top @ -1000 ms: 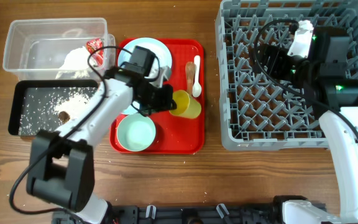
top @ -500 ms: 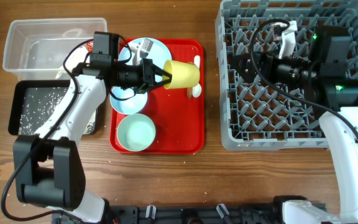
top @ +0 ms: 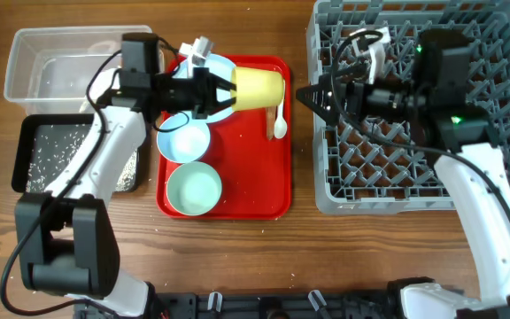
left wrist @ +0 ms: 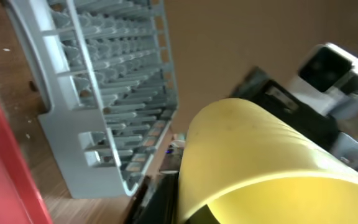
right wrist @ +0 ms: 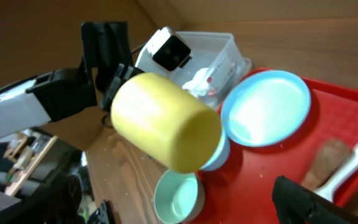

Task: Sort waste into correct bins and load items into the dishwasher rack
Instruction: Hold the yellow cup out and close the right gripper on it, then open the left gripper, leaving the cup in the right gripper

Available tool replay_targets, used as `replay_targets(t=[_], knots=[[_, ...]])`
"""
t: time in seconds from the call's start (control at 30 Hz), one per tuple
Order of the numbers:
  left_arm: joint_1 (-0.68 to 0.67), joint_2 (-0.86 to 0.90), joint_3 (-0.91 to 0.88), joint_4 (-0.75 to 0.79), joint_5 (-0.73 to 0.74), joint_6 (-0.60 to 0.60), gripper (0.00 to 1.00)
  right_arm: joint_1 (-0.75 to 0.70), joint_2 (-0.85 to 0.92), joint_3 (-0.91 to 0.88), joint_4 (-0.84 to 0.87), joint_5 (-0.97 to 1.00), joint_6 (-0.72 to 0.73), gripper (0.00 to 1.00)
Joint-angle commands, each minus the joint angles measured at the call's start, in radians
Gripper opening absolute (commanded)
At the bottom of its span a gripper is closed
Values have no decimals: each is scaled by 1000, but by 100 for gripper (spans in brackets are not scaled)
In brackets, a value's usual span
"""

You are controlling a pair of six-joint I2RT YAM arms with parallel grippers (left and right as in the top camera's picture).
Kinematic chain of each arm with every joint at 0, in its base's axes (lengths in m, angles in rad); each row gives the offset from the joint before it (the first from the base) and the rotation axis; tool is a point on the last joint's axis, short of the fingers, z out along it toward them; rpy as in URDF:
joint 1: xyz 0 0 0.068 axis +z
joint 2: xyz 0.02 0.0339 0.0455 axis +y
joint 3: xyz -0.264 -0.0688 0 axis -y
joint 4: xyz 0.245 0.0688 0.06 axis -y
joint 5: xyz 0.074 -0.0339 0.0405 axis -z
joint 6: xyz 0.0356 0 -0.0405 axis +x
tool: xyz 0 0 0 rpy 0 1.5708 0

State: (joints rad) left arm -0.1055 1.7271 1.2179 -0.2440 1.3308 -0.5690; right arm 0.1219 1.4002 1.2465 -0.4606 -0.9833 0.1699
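Note:
My left gripper is shut on the small yellow cup and holds it on its side above the red serving tray. The cup also shows in the left wrist view and the right wrist view. My right gripper is open and empty over the left edge of the grey dishwasher rack, pointing at the cup with a small gap between them. On the tray are the pale blue plate, a white bowl, a mint bowl, the white spoon and a brown stick-like piece.
The clear tub at the far left holds the red wrapper and white tissue. The black tray in front of it holds white crumbs. Bare wood lies between the red tray and the rack.
My left gripper has lifted the yellow cup off the tray, tipped it sideways and carried it back. My right gripper has swung left across the rack to its left edge.

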Motion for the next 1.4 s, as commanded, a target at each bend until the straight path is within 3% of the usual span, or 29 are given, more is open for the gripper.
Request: replay_targets(t=[0.0, 0.17, 0.37, 0.83, 0.87, 0.93, 1.1, 1.2, 1.33, 1.37], knots=[[54, -26, 5, 14, 172, -16, 4, 3, 60, 21, 79, -177, -13, 98], [57, -26, 5, 13, 184, -16, 4, 30, 135, 21, 223, -314, -13, 96], [34, -26, 5, 0, 246, -29, 4, 103, 179, 21, 335, -320, -13, 96], [-12, -26, 5, 1, 246, -98, 4, 155, 182, 21, 352, -277, -33, 94], [-13, -26, 5, 1, 246, -98, 4, 164, 182, 21, 356, -270, -32, 91], [-13, -26, 5, 2, 246, -98, 4, 169, 182, 21, 354, -271, -28, 77], [-13, -26, 5, 25, 246, -98, 4, 169, 182, 21, 343, -267, -29, 74], [-13, -26, 5, 25, 246, -98, 4, 170, 182, 21, 337, -267, -29, 67], [-12, -26, 5, 25, 243, -98, 7, 170, 182, 21, 337, -263, -28, 40], [-12, -26, 5, 25, 243, -98, 8, 169, 182, 21, 336, -251, -27, 38]])
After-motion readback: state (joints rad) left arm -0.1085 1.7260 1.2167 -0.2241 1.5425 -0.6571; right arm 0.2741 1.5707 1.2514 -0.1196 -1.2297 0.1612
